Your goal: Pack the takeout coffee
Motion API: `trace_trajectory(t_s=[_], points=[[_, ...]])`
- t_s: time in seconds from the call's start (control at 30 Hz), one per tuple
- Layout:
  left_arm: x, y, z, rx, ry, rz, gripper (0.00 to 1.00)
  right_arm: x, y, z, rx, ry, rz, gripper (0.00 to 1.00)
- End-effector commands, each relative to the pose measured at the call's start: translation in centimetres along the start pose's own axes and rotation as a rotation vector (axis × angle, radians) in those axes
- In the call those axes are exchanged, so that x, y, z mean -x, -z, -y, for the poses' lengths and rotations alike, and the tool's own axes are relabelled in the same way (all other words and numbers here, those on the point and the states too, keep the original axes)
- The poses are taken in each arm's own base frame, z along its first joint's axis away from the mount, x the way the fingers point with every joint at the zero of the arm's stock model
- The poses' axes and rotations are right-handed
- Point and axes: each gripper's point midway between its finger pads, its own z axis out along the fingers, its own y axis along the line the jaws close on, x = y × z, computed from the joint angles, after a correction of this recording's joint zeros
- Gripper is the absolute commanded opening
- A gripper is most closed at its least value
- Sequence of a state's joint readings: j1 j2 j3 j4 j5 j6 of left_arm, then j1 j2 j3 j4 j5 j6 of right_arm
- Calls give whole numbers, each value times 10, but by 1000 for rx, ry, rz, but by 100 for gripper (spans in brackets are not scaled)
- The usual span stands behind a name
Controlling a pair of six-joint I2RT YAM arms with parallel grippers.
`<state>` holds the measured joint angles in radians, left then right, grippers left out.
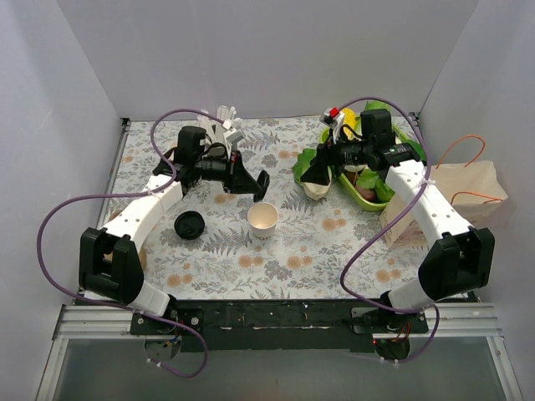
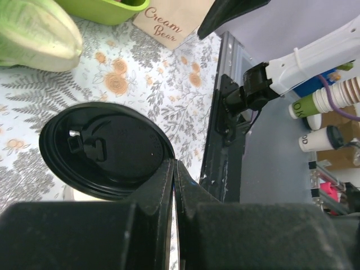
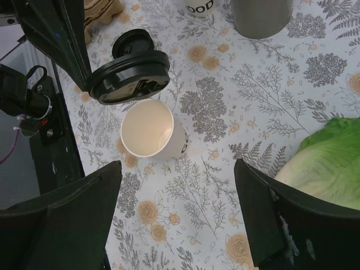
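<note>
A lidded cup shows off the table. A single cream paper cup stands open and lidless mid-table; it also shows in the right wrist view. My left gripper is shut on the rim of a round black lid, held tilted just above and behind the cup; this lid also shows in the right wrist view. My right gripper is open and empty, hovering right of the cup beside a pale lettuce.
A second loose black lid lies left of the cup. A green tray of greens stands at the back right, with a brown paper bag beside it. White items stand at the back.
</note>
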<state>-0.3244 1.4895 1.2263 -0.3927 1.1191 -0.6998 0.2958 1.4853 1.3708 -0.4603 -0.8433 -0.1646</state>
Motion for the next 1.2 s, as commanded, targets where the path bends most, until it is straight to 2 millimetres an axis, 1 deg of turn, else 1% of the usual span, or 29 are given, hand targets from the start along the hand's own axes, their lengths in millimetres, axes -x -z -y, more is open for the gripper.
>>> trace_trajectory(t_s=[0.0,0.03,0.07,0.1,0.13,0.17,0.23,0.27,0.33,0.37,0.43,0.5,0.53,0.57,0.6,0.67,0.7,0.73,0.83,0.97,1.17], points=[[13,-5,22,-91,-18,58,0,-3,-8,-4,63,-26,5,88],[2,-6,21,-101,40,47,0,-6,-9,-6,81,-41,-3,89],[1,-7,23,-115,42,52,0,-10,-11,-5,92,-43,-11,90],[-5,-8,26,-138,61,45,0,-13,-12,-7,114,-45,-14,92],[-11,-9,26,-152,98,43,0,-20,-14,-7,125,-57,-30,94],[-16,-9,27,-163,115,40,0,-26,-16,-5,136,-30,-39,94],[-18,-10,28,-189,144,44,0,-38,-18,-5,158,-23,-60,96],[-27,-11,26,-197,176,37,0,-45,-20,-3,167,-8,-74,96],[-27,-12,28,-216,181,48,0,-51,-22,-4,191,1,-86,96],[-32,-12,28,-220,240,42,0,-54,-23,-4,199,-7,-98,96],[-32,-12,30,-236,233,51,0,-56,-25,-3,209,2,-102,96],[-36,-12,30,-241,280,47,0,-59,-27,-4,214,-6,-106,96],[-35,-12,30,-245,271,54,0,-60,-27,-4,217,-10,-108,96],[-37,-12,30,-252,277,52,0,-62,-28,-6,224,-10,-111,96],[-43,-13,29,-255,327,45,0,-64,-29,-7,228,-14,-115,96],[-43,-12,30,-269,312,62,0,-70,-33,-10,237,-19,-129,96],[-45,-11,31,-275,364,57,0,-72,-34,-11,240,-20,-133,96],[-48,-11,29,-278,360,65,0,-74,-36,-13,246,-20,-137,96],[-51,-9,27,-280,399,73,0,-78,-45,-19,268,-7,-157,96],[-53,-10,26,-288,418,78,0,-82,-56,-26,306,59,-170,97],[-57,-9,22,-270,459,90,0,-84,-68,-29,345,90,-168,97]])
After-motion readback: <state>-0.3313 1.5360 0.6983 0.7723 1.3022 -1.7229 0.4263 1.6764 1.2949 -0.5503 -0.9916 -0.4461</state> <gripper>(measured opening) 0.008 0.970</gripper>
